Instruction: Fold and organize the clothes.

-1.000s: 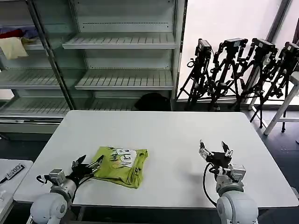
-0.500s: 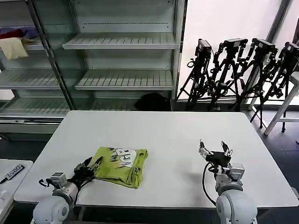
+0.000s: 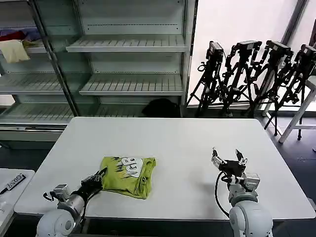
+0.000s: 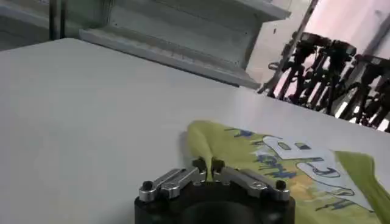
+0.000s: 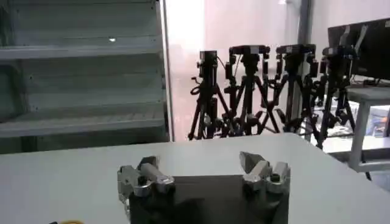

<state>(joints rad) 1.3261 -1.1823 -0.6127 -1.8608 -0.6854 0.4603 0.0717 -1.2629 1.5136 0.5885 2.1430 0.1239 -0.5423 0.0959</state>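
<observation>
Folded lime T-shirt (image 3: 127,176), white print unreadable, left gripper (image 4: 208,166) pinching its edge, right gripper (image 3: 228,159) spread wide, idle

T-shirt (image 3: 128,176) on table (image 3: 187,143) — left, near front edge.

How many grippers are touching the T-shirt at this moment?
1. The left gripper has its jaws shut on the T-shirt at its near left edge. The right gripper, jaws open, hovers apart above the table.
</observation>
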